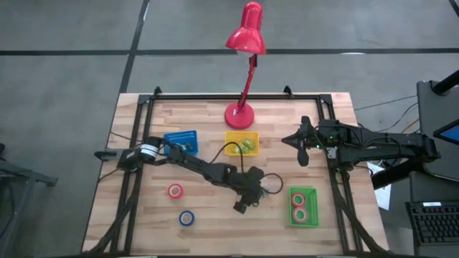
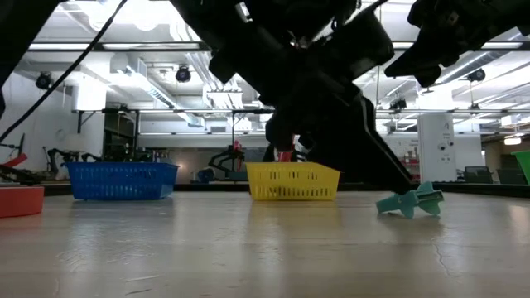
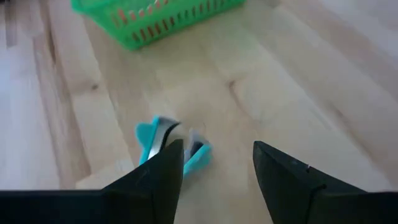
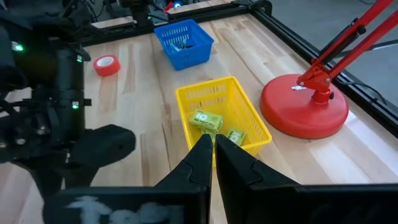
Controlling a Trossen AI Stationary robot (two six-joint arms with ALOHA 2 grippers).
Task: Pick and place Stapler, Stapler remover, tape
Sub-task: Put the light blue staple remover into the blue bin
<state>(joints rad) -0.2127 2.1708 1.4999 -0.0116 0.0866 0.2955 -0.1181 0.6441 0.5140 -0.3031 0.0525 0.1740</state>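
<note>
A teal stapler remover (image 3: 168, 146) lies on the bare wooden table (image 1: 215, 229), between the yellow bin (image 1: 242, 142) and the green bin (image 1: 303, 206). The left gripper (image 3: 214, 171) hangs low just over it with its two dark fingers spread apart and nothing between them; one finger (image 3: 158, 177) overlaps the remover's edge in the wrist view, and whether they touch cannot be told.

Taking the red lamp's base (image 1: 239, 115) as the mark: the yellow bin sits just in front of it and holds two green staplers (image 4: 207, 121). The blue bin (image 1: 181, 140) stands to the left of the base, with small items inside too unclear to name. The green bin lies well away toward the front right corner and holds two red tape rolls (image 1: 301, 205).

Two more tape rolls lie loose on the table at the front left, well apart from the lamp base: one red (image 1: 175, 190) and one blue (image 1: 186, 218). That makes three bins, four tape rolls, two staplers and one remover.

The right gripper (image 4: 212, 146) waits to the right of the lamp base, raised above the table, fingers pressed together and empty
</note>
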